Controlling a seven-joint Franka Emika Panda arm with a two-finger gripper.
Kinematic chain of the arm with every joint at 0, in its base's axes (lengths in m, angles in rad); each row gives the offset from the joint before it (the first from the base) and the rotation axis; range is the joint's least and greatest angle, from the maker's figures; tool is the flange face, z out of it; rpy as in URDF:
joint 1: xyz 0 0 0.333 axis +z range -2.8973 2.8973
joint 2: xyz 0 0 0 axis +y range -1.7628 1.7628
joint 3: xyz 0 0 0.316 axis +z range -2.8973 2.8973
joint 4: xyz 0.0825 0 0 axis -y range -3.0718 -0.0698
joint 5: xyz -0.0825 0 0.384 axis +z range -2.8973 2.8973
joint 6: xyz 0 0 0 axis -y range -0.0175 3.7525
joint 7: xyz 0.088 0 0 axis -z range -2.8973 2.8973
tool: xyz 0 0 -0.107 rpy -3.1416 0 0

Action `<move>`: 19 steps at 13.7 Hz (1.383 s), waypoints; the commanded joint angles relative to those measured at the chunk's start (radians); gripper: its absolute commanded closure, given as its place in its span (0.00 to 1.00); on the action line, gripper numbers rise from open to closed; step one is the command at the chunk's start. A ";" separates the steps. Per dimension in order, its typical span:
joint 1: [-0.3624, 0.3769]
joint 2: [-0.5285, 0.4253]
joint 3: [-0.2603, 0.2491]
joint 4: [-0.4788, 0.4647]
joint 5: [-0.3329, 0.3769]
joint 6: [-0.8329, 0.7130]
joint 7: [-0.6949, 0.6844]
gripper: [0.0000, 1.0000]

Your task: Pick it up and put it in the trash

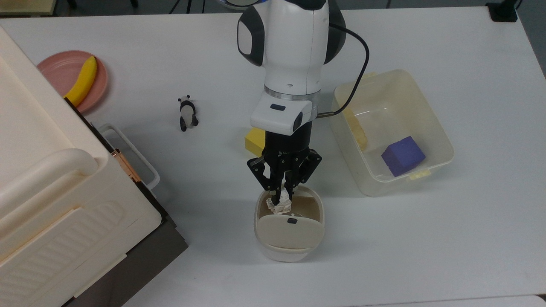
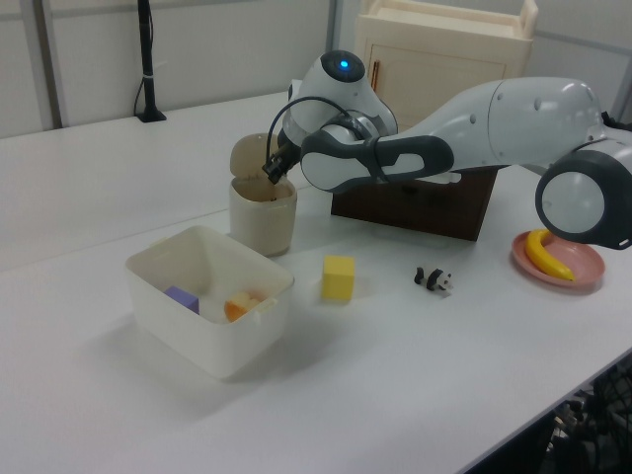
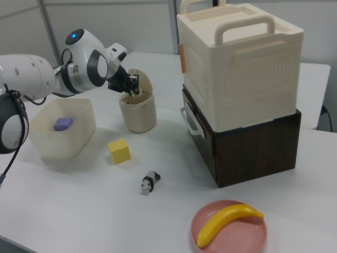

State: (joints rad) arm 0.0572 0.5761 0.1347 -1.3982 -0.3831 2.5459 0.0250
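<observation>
Paper wad: pinched at the tips of the tool, hanging just over the open trash bin mouth.

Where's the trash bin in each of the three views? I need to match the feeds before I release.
Top view: trash bin low centre, below the gripper.
Left view: trash bin upper left of centre, behind the tub.
Right view: trash bin left of centre.
Shared landmark: yellow cube.
</observation>
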 commanded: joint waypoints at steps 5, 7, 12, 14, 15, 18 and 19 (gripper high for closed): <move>0.013 0.007 -0.013 0.005 -0.073 0.019 0.024 0.00; 0.013 -0.001 -0.010 0.005 -0.073 0.017 0.027 0.00; 0.016 -0.299 -0.010 -0.238 -0.047 -0.218 0.097 0.00; 0.024 -0.402 -0.004 -0.306 -0.053 -0.448 0.298 0.00; 0.050 -0.441 -0.003 -0.308 -0.051 -0.573 0.403 0.00; 0.041 -0.563 -0.030 -0.308 0.126 -0.791 0.260 0.00; 0.039 -0.603 -0.074 -0.308 0.210 -0.826 0.186 0.00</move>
State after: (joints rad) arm 0.1001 0.1126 0.1379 -1.6461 -0.3656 1.8054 0.3642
